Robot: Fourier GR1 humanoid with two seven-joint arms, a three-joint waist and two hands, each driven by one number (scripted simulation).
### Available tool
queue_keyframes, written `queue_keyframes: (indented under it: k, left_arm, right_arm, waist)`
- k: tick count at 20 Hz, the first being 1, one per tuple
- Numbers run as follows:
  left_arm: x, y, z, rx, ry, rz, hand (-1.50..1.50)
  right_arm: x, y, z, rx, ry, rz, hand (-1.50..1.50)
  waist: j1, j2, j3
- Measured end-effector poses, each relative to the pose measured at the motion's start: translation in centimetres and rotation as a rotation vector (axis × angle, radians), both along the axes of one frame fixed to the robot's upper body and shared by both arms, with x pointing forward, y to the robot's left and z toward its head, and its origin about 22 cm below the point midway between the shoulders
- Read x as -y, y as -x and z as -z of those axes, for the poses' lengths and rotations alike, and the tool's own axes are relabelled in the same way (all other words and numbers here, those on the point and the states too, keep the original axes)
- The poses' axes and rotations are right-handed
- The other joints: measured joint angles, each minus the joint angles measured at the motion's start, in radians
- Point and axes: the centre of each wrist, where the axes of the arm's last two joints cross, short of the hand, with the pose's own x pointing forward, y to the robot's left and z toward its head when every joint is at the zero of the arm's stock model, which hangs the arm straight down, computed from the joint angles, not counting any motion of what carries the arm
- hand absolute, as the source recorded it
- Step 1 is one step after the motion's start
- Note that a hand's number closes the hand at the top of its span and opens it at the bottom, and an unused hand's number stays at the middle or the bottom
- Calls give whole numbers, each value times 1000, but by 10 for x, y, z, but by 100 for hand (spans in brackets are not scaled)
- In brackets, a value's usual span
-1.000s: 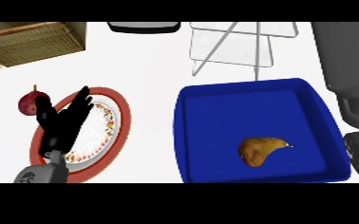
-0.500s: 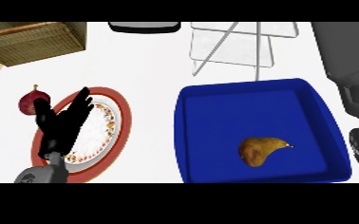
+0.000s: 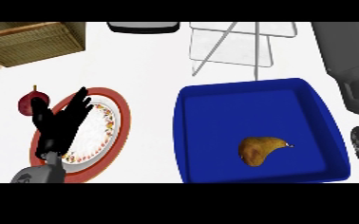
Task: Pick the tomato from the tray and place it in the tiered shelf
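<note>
Head view: inside the blue tray (image 3: 203, 137), toward its near right part, a brownish pear-shaped fruit (image 3: 261, 150) is seen, best closed on from above, while the left hand (image 3: 60, 123), fingers straight and apart, rests well left of the tray.

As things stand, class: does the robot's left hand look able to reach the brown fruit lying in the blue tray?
Probably not directly. The left hand rests open over the plate at the far left, while the brown fruit lies inside the blue tray, beyond its raised wall.
</note>
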Motion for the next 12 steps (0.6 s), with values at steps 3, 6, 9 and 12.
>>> queue_keyframes:
  k: [3,6,9,12]
  left_arm:
    - [3,1,2,5,-2,0,0]
    - [0,0,1,4,-3,-3,0]
    - [2,1,1,10,-1,-2,0]
    - [1,2,1,13,1,-1,0]
  right_arm:
    - [5,0,-1,37,-112,33,-150]
    - [9,0,-3,68,-209,50,-150]
    - [7,1,-10,97,-329,48,-150]
    - [15,1,-14,129,-437,42,-150]
  waist:
    - [-1,-1,1]
    - [-2,-1,1]
    - [0,-1,0]
    - [1,0,0]
